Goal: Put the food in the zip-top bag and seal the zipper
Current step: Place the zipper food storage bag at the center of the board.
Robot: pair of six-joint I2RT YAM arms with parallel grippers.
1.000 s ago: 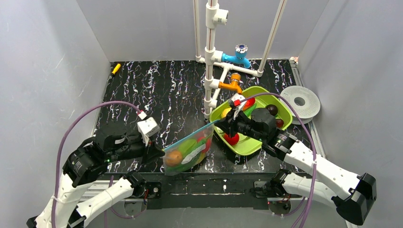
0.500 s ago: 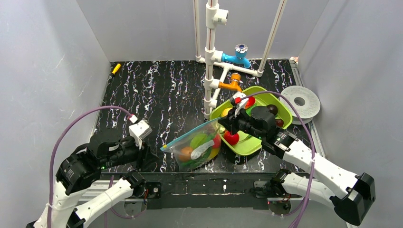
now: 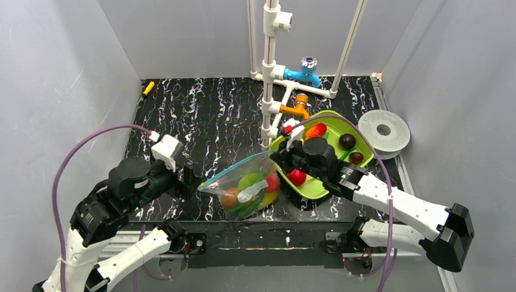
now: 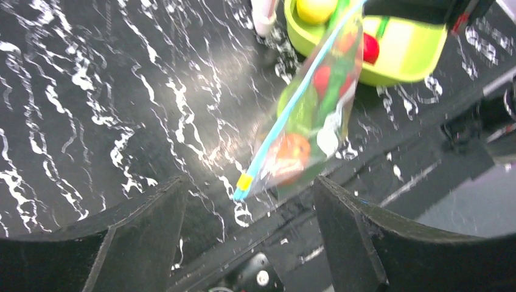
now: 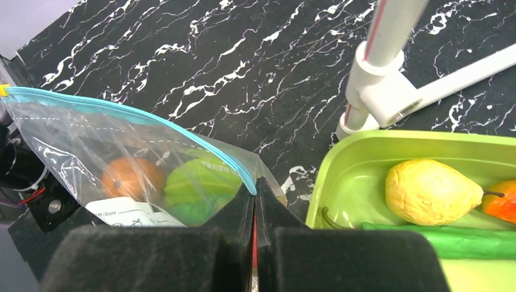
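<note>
The zip-top bag hangs from my right gripper near the table's front edge, with orange, green and red food inside it. Its light-blue zipper runs as one strip up to my right gripper, which is shut on that end. In the right wrist view an orange piece and a green piece show through the plastic. My left gripper is open, just left of the bag's yellow-tipped zipper end and apart from it. More food sits in the lime-green tray.
A white pipe frame with a blue valve and an orange valve stands behind the tray. A white disc lies at the right edge. A small yellow object lies at the back left.
My left gripper opened, let go of the bag's left end and drew back to the left. The bag stayed about where it was. The right gripper kept its hold.
</note>
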